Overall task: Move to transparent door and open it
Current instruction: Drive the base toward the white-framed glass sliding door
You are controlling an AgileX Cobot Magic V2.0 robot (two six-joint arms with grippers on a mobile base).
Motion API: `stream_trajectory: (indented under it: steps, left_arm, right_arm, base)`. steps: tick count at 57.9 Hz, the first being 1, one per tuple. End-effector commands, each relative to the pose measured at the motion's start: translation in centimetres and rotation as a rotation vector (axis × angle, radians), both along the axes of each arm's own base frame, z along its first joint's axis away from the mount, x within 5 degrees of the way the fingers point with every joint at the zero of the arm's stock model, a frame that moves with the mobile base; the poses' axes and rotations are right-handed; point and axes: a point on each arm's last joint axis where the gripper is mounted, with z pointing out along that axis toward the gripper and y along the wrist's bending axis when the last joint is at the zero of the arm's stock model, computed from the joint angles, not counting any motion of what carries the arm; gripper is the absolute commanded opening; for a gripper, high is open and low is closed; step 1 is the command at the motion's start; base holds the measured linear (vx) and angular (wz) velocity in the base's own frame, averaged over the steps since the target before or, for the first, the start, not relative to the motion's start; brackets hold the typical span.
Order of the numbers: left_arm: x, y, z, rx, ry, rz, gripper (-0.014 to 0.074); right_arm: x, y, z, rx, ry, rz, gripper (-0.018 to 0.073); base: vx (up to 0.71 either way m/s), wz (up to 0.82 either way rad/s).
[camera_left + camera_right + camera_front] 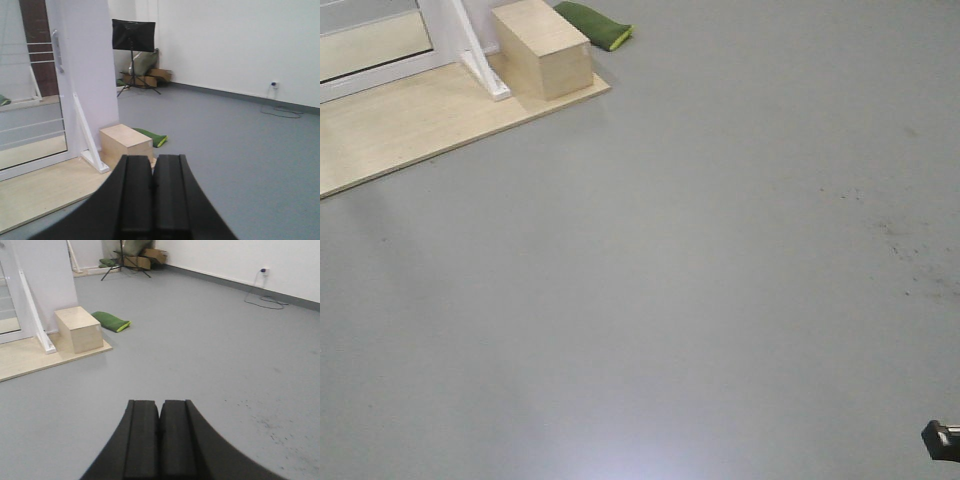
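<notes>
Two black grippers, each clenched on nothing: the left gripper [152,161] has its fingers flat against each other, and so has the right gripper [160,406]; both hang over bare grey floor [720,260]; well beyond the left gripper a pale wooden box [125,144] stands on the right end of a low wooden platform [35,192]; a green cloth [154,136] lies on the floor just right of the box; left of the box a slanted white brace [86,131] leans against a wide white post [85,65] that rises from the platform; left of that post stands the transparent door [30,115] — far left in the scene, well apart from both grippers; thin white bars cross its glass, and its grey handle [56,50] sits high on the frame's right edge; farther off, a black stand on a tripod [133,37] is near the white wall — cardboard boxes [157,75] lie behind it
</notes>
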Motion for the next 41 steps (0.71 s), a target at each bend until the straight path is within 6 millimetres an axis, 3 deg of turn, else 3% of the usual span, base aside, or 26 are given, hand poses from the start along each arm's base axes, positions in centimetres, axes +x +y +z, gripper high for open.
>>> stream_trajectory:
  steps: [1, 41]
  left_arm:
    - [-0.02, -0.01, -0.24, -0.022, -0.059, -0.004, -0.0006]
    - [-0.02, -0.01, -0.24, -0.022, -0.059, -0.004, -0.0006]
  right_arm:
    - [0.05, -0.06, 0.37, -0.007, -0.084, -0.007, -0.0008]
    - [0.05, -0.06, 0.37, -0.007, -0.084, -0.007, -0.0008]
  base:
    - [0.63, 0.51]
    - [0.64, 0.34]
